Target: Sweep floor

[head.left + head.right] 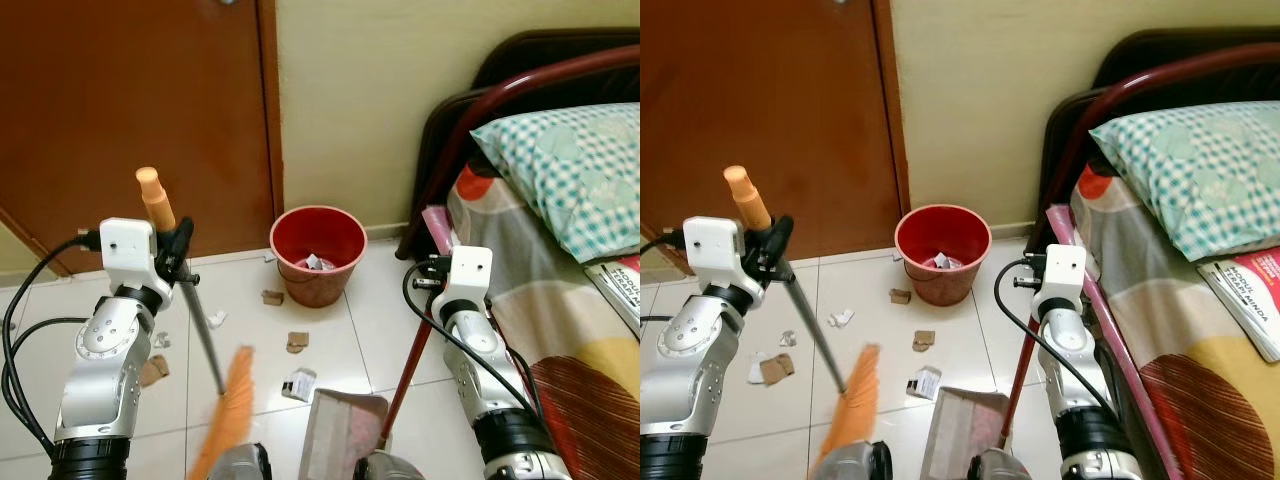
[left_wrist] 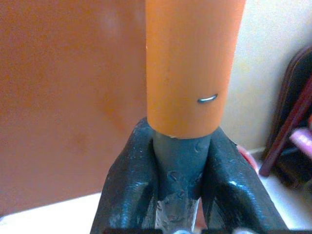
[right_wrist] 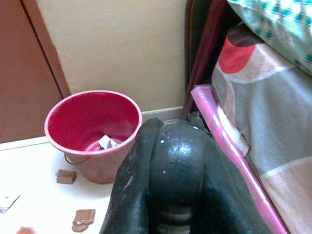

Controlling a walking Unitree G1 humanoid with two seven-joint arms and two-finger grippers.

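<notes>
Left hand (image 1: 178,250) clamped on the grey shaft of the broom (image 1: 205,345), just below its orange end cap, both black fingers (image 2: 124,195) pressed against the shaft from either side. Broom slanting down and inward from that grip, orange bristles (image 1: 228,410) blurred low over the white tiled floor (image 1: 250,330). Right hand (image 3: 170,180) raised near the bed (image 1: 560,300), fingers drawn tight together around something dark, most likely the dark red handle (image 1: 410,365) of the dustpan (image 1: 340,435); cannot confirm from these views. Dustpan grey, resting on the tiles between the two arms, mouth turned toward the bristles.

Red bucket (image 1: 318,252) standing upright on the floor against the cream wall (image 1: 370,90), beside the brown door (image 1: 130,100). Inside, a small crumpled scrap of white paper (image 3: 107,142) at the bottom, otherwise bare red plastic. Scattered around the bucket, scraps of brown cardboard (image 1: 296,342) and white paper (image 1: 216,319) on the tiles, plus one small printed wrapper (image 1: 299,383) just beside the dustpan. On the bed, a teal checked pillow (image 1: 570,170) over a patterned sheet.
</notes>
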